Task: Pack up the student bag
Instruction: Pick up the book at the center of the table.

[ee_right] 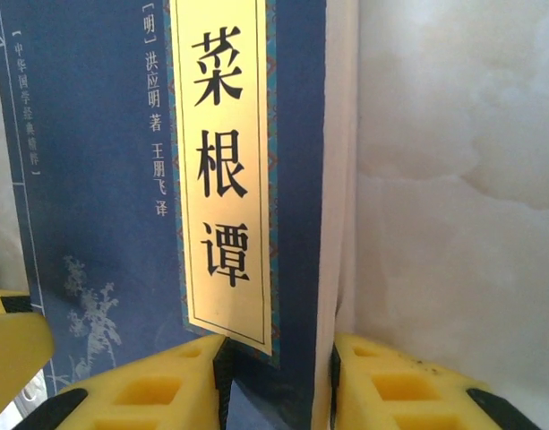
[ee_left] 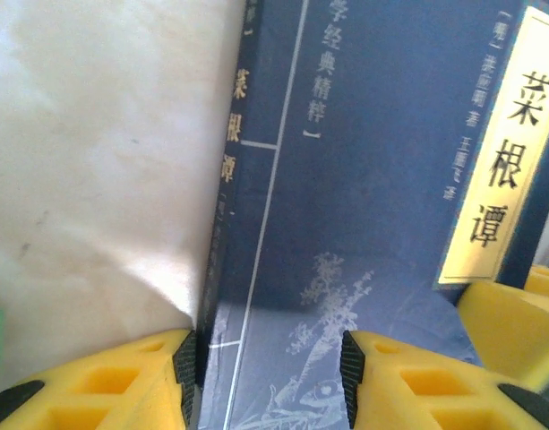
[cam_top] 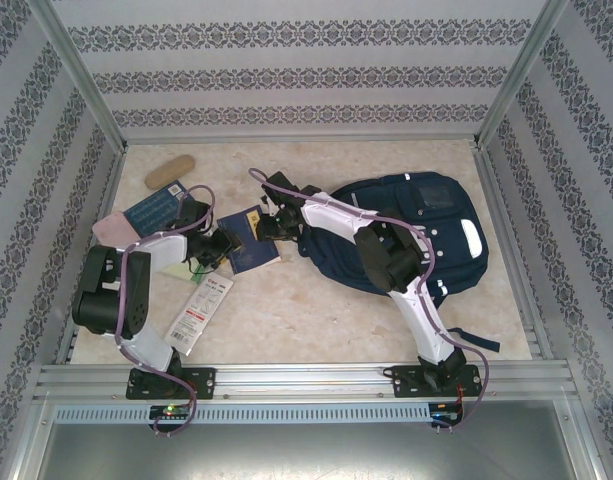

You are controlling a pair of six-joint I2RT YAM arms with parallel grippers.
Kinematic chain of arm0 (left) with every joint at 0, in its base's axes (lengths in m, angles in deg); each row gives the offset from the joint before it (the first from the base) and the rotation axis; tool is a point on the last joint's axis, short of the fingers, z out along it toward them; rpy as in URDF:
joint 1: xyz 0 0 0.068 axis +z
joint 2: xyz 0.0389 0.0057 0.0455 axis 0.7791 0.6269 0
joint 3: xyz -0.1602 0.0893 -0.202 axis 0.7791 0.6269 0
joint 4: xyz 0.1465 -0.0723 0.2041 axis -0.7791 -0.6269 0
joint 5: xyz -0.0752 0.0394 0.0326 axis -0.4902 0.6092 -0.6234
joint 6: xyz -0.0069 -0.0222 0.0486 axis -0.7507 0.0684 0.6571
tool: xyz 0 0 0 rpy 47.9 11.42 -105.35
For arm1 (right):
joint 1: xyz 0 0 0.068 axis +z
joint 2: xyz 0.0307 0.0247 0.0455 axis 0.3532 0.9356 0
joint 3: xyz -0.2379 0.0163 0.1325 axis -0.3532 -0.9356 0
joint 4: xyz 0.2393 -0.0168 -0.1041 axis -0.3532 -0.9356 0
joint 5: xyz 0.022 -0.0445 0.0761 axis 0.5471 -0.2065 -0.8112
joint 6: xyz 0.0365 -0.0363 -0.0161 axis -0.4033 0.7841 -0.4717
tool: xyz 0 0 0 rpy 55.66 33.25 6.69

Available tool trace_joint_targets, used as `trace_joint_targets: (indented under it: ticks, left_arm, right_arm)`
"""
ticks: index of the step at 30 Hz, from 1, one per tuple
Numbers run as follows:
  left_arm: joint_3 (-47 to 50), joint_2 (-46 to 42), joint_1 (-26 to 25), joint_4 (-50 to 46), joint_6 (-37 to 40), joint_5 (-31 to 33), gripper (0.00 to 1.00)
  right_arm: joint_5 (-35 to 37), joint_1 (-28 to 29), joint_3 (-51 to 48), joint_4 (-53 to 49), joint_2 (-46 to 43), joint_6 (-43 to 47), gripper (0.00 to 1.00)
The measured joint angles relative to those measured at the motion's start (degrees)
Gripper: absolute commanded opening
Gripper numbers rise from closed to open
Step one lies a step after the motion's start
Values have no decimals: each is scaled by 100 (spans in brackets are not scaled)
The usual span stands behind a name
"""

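The navy student bag [cam_top: 426,215] lies flat at the right of the surface [cam_top: 316,320]. The left hand [ee_left: 265,358] straddles the spine of the blue Chinese book [ee_left: 364,224], the right hand [ee_right: 278,358] its page edge; fingers part-way apart, whether gripping I cannot tell

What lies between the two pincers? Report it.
The blue book lies between the left pincer and the right pincer, seen from the top camera; both wrist views show it close up.

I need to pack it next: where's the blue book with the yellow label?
Top view: the blue book is mid-table, just left of the backpack, between the left gripper and right gripper.
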Motion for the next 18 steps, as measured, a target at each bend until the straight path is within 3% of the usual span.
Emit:
trace_joint_targets:
  ticks: [9,18]
  left_arm:
    - [496,-372,4,1335,-472,-874,43]
    - [446,-599,4,1641,-448,-1182,43]
  right_arm:
    - [-76,-37,-125,232,-31,-109,35]
    - [-264,-37,-304,437,-76,-129,35]
